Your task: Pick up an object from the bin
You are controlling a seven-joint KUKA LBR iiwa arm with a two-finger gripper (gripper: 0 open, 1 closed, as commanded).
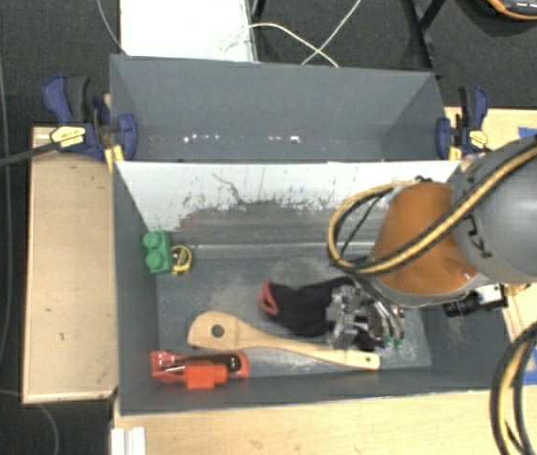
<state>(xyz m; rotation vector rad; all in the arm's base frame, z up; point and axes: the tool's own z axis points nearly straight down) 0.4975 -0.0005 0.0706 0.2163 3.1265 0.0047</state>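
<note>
Gripper (363, 322) sits low in the bin (249, 263), lower right, right beside the black cloth (295, 311) and above the wooden spatula (213, 332) handle; can't tell if it's open or gripping anything.

a single camera looks down into the grey bin (278, 112) from above, tilted slightly from the near side, so the far wall's inner face shows. it sits back enough to take in the whole bin and the arm (525, 216) entering from the right.
</note>
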